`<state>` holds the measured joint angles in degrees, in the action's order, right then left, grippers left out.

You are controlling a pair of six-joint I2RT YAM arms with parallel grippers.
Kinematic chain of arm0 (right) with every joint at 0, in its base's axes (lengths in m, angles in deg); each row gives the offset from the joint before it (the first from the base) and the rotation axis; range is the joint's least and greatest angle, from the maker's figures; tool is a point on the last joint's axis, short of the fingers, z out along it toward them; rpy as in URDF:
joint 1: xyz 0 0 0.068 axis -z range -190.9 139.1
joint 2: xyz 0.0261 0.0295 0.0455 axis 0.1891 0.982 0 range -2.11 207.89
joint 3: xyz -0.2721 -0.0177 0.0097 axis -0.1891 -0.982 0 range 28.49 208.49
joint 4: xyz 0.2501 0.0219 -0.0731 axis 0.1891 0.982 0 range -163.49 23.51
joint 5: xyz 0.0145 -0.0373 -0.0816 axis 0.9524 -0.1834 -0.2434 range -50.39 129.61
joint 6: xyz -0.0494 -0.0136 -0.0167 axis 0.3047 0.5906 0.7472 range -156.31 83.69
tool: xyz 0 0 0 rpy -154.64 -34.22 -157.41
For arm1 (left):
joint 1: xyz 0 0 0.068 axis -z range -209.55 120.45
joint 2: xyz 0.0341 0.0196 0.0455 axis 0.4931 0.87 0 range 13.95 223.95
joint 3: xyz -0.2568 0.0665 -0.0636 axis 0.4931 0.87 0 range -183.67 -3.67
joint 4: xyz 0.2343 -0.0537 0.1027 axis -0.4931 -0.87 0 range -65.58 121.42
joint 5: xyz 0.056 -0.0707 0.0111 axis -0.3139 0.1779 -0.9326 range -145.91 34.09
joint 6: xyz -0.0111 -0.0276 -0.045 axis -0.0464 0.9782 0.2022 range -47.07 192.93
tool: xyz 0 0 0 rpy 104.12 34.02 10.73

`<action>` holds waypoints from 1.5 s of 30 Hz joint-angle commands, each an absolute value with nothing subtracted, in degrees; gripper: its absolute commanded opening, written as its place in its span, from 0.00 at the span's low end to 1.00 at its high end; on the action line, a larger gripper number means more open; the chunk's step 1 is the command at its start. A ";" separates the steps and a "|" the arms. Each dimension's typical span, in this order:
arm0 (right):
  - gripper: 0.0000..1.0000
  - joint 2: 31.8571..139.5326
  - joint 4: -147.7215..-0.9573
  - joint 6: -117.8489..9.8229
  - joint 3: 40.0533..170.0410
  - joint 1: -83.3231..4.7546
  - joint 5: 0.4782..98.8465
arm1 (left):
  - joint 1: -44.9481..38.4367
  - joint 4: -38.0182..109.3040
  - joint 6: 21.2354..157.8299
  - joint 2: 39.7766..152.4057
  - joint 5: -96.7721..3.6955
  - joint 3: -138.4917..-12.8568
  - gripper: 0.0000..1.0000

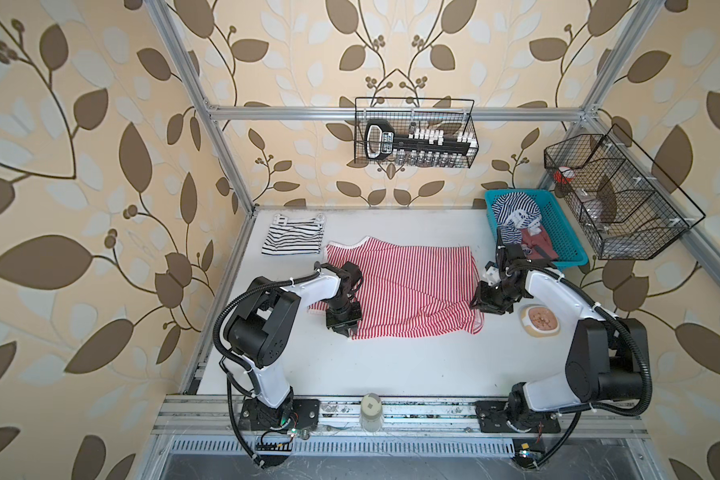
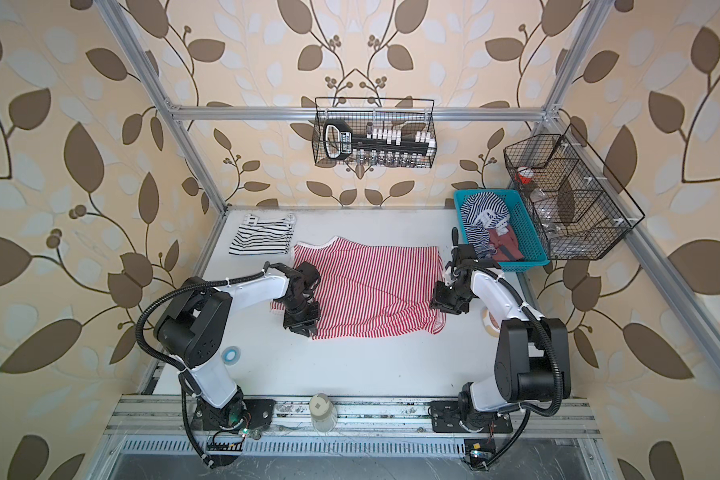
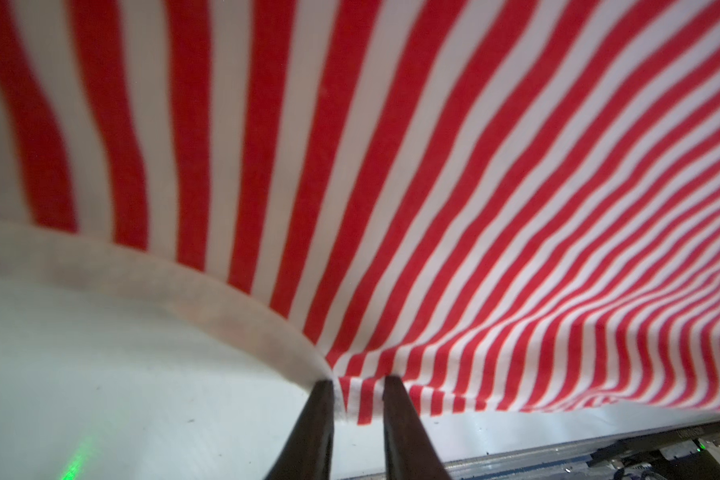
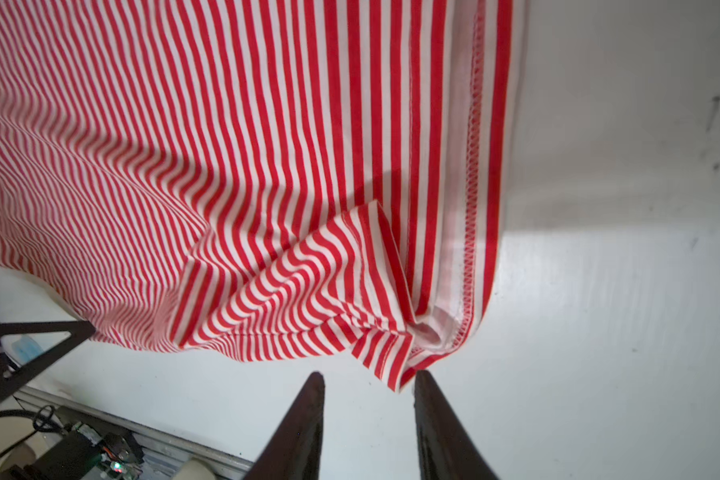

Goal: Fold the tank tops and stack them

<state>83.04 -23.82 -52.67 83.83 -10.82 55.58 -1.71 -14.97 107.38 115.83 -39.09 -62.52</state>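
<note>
The red-striped tank top [image 1: 412, 286] [image 2: 375, 286] lies spread across the middle of the white table, with its near edge rumpled. My left gripper [image 1: 346, 330] [image 2: 304, 330] [image 3: 358, 380] is at its near left corner, shut on the fabric edge [image 3: 362, 399]. My right gripper [image 1: 479, 303] [image 2: 436, 305] [image 4: 366, 374] stands open just off the near right corner. The bunched hem [image 4: 395, 365] lies free in front of its fingertips, not between them. The black-striped tank top [image 1: 292, 235] [image 2: 262, 239] lies folded at the back left.
A blue basket [image 1: 566, 237] of clothes stands at the back right, with wire baskets [image 1: 616, 199] on the frame beside it. A tan dish [image 1: 540, 322] sits near the right arm. A blue tape roll [image 2: 230, 355] lies near the left arm. A bottle [image 1: 371, 409] stands on the front rail.
</note>
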 commanded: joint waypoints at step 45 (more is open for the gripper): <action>0.00 77.49 -21.66 -51.30 81.79 -14.46 56.04 | -0.94 -10.90 105.05 121.97 -46.54 -58.31 0.24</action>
